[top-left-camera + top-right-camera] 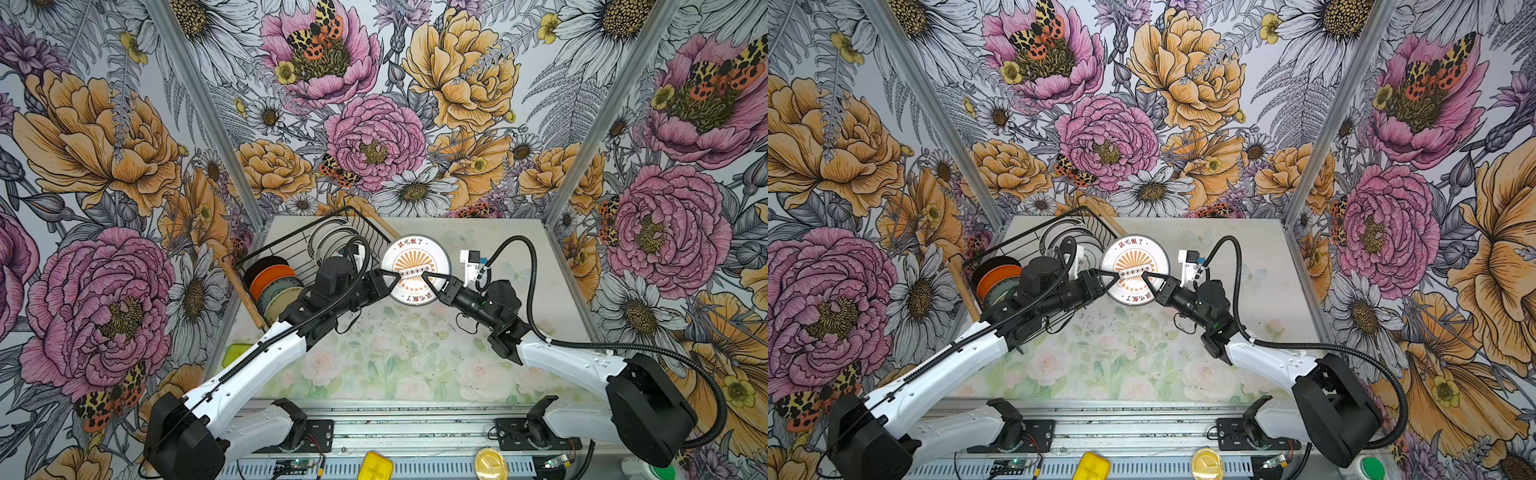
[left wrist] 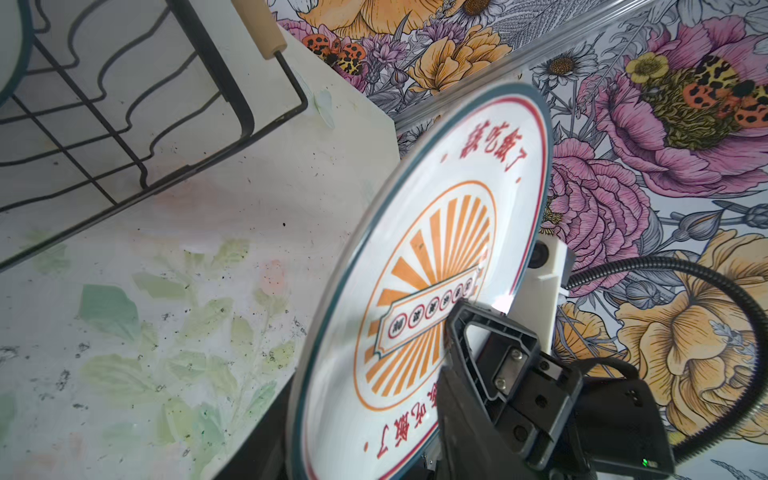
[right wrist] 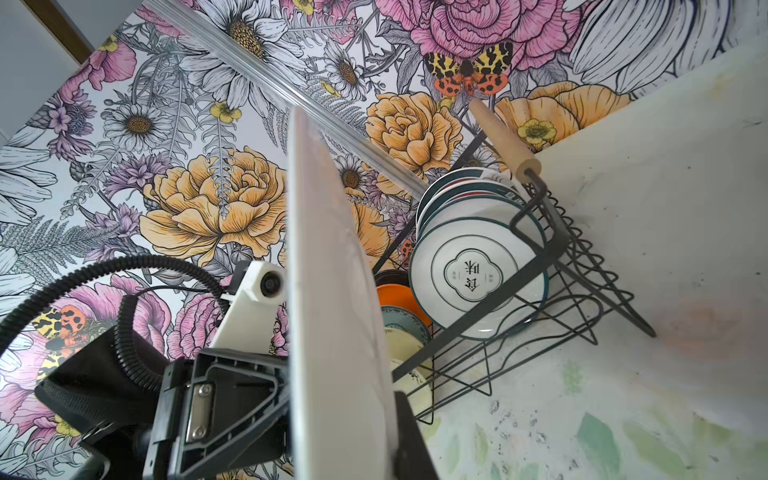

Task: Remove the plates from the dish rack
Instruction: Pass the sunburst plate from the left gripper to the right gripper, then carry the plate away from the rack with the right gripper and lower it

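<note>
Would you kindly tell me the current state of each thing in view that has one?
sunburst plate: out of the rack, tilted, between both grippers.
right gripper: jaws shut on the sunburst plate.
left gripper: at that plate's rim; jaws parted; how far, and whether they're moving, unclear.
dish rack: partly loaded.
large white plates: standing in the rack.
small plates: standing in the rack.
</note>
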Controlling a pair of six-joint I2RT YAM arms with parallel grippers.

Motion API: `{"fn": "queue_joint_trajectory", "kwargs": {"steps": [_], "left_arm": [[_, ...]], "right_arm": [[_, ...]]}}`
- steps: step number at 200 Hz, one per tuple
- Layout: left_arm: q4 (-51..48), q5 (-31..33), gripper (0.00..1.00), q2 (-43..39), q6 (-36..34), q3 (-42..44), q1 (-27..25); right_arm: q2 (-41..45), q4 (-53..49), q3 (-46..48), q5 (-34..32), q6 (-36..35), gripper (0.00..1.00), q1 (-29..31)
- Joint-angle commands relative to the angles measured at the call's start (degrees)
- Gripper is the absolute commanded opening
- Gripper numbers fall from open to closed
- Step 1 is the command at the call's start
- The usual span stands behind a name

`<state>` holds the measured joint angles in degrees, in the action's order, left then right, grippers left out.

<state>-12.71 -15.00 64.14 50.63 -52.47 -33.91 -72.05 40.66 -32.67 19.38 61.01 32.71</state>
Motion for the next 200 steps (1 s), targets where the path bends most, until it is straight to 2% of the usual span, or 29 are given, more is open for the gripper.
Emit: {"fn": "queue_joint_trajectory", "kwargs": {"steps": [1,6,10,13,16,33,48,65,86,105,118,130,173,200], "left_arm": [[-3.9,1.75,0.59,-1.71,-3.85,-4.05,1.22],[-5.0,1.88,0.66,-2.09,-4.53,-4.47,1.61],[-5.83,1.95,0.79,-2.43,-5.16,-4.84,2.07],[-6.32,1.93,0.94,-2.67,-5.56,-5.11,2.42],[-6.7,1.87,0.98,-2.93,-6.07,-5.22,2.76],[-9.59,2.53,0.99,-4.66,-9.31,-6.2,4.82],[-13.12,4.66,0.99,-5.75,-12.01,-7.38,6.74],[-15.72,7.26,0.99,-6.53,-14.97,-8.4,8.77],[-16.74,13.6,0.99,-7.23,-18.24,-8.96,9.87],[-17.61,23.64,0.99,-6.77,-18.99,-9.27,9.87],[-18.43,28.31,0.99,-5.34,-19.92,-10.19,9.85],[-18.46,32.25,0.99,-3.56,-21.11,-10.89,9.53],[-18.22,39.08,0.99,4.47,-26.28,-15.85,7.13],[-18.17,38.31,0.99,9.02,-28.82,-18.85,6.75]], "right_arm": [[3.55,-2.37,-0.24,1.83,-3.84,0.0,-3.38],[4.36,-3.78,-0.56,2.66,-4.8,0.0,-4.7],[4.89,-4.94,-1.04,3.4,-5.71,0.0,-5.93],[5.33,-6.68,-1.47,4.01,-6.58,0.0,-6.84],[5.77,-8.38,-1.95,4.53,-7.7,0.0,-7.72],[8.52,-19.14,-6.44,6.32,-17.18,0.0,-12.67],[9.98,-30.7,-11.58,3.46,-27.91,0.0,-15.67],[9.77,-41.76,-17.1,-6.44,-40.39,0.0,-16.85],[8.27,-42.55,-18.34,-18.96,-47.16,0.0,-18.84],[5.18,-41.53,-19.16,-24.82,-45.26,0.0,-21.81],[2.69,-41.11,-19.83,-24.4,-40.73,0.0,-24.34],[0.29,-40.45,-20.03,-21.41,-36.68,0.0,-26.24],[-9.97,-36.26,-20.22,-12.1,-24.56,0.0,-30.5],[-15.48,-33.46,-20.85,-7.28,-19.02,0.0,-32.47]]}}
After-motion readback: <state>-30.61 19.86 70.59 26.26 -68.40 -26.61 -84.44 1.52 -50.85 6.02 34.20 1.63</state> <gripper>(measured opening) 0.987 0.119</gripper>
